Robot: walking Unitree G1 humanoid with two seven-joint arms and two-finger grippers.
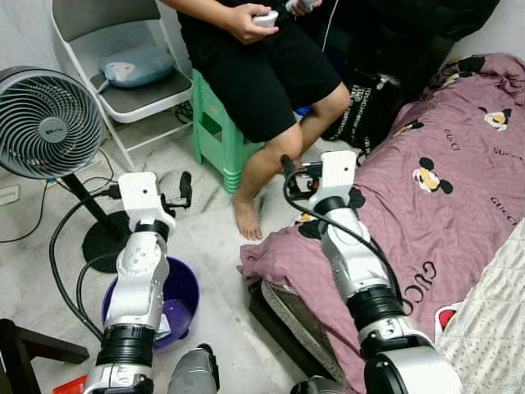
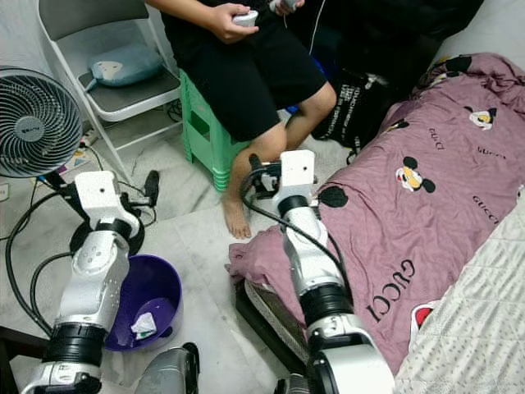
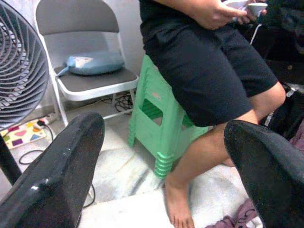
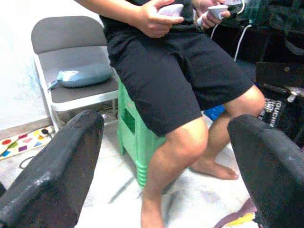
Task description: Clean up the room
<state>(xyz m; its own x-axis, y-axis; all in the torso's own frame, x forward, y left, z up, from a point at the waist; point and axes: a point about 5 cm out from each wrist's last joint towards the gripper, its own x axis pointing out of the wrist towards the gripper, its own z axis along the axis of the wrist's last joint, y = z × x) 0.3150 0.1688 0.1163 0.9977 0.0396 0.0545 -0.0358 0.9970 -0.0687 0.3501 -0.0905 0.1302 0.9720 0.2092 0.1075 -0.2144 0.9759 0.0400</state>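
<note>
Lower left, a purple basin [image 2: 160, 295] holds crumpled white paper [image 2: 143, 325]. Both the left gripper [image 3: 161, 156] and right gripper [image 4: 164, 161] are spread wide. Right, a mauve blanket [image 1: 443, 213] reads "GUCCI".

A fan [image 1: 45, 123] stands on the left; a bucket [image 1: 182, 291] sits before it; the bed [image 1: 443, 213] lies right; a person [image 1: 262, 74] sits on a stool [image 1: 215, 135] behind.

Both arms raised forward, tools empty.

The left tool [image 3: 164, 161] and the right tool [image 4: 166, 161] each hold their two black fingers [image 3: 57, 175] spread wide apart, gripping nothing; both silver forearms reach ahead, roughly parallel, wrists level.
</note>
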